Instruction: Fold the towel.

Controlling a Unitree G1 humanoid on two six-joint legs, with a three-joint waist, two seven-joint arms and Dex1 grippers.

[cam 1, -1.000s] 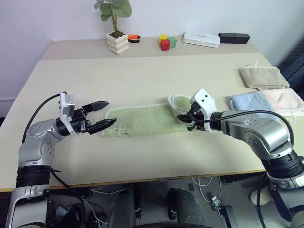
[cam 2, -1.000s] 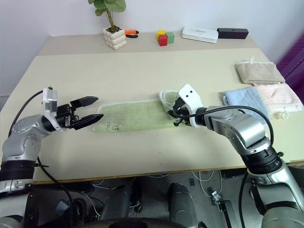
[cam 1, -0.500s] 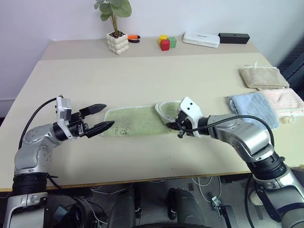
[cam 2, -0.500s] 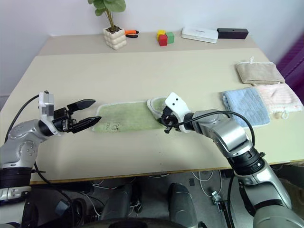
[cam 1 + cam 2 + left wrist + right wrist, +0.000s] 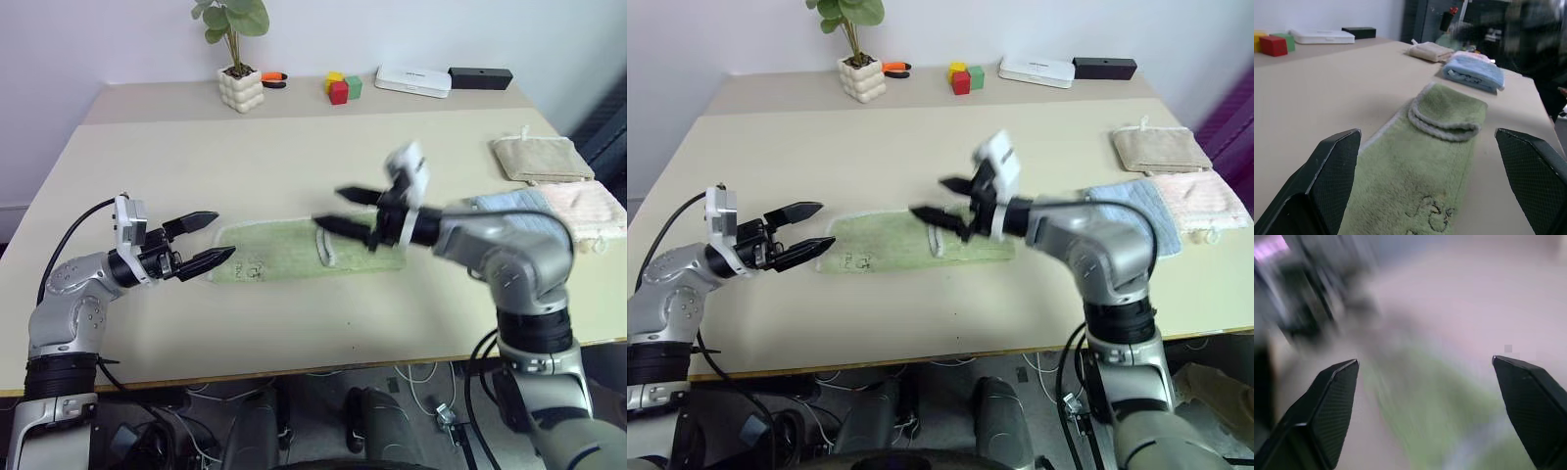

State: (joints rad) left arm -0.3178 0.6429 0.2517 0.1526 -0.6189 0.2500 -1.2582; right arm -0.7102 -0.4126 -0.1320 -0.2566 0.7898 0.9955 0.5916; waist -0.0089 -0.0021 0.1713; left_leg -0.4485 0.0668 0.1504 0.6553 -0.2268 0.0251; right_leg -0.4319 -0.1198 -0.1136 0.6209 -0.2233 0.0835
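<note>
The light green towel (image 5: 279, 250) lies flat along the middle of the table, its small dark mark (image 5: 253, 269) near the left end. Its right end is folded back onto itself, and the whitish edge (image 5: 325, 250) of that flap lies across the cloth. My right gripper (image 5: 328, 208) hovers above the flap, pointing left, open and holding nothing. My left gripper (image 5: 223, 235) stands open at the towel's left end, well above the table, with nothing between its fingers. In the left wrist view the towel (image 5: 1430, 161) runs away between the fingers (image 5: 1332, 171).
Folded beige (image 5: 542, 159), light blue (image 5: 505, 206) and pink (image 5: 588, 206) towels lie at the table's right edge. At the back stand a potted plant (image 5: 240, 83), coloured blocks (image 5: 341, 88), a white box (image 5: 414, 80) and a black box (image 5: 480, 77).
My right gripper carried the towel's right end leftward, let it go, opened and rose above the cloth. The end now lies folded over. My left gripper kept still.
</note>
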